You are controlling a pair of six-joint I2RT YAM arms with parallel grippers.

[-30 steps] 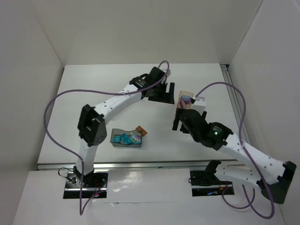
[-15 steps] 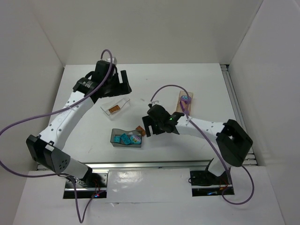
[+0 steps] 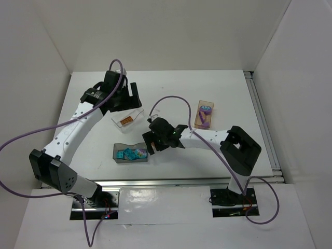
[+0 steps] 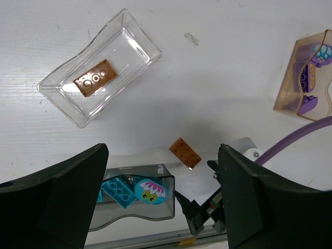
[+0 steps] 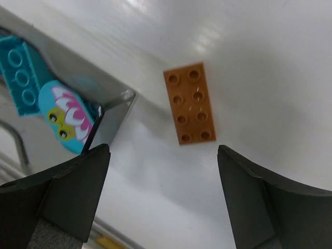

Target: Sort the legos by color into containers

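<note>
Right gripper (image 5: 162, 150): spread wide, holding nothing
Loose orange brick (image 5: 189, 110): flat between its fingers (image 5: 62, 197), seemingly untouched; just right of grey tray (image 5: 111, 111)
Left gripper (image 4: 162, 149): spread, empty

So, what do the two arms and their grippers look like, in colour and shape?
Both arms have white links joined by bulky black joint housings: the left arm and the right arm. A loose purple cable loops along each of them. The left gripper and the right gripper have broad, dark, matte fingers.
</note>
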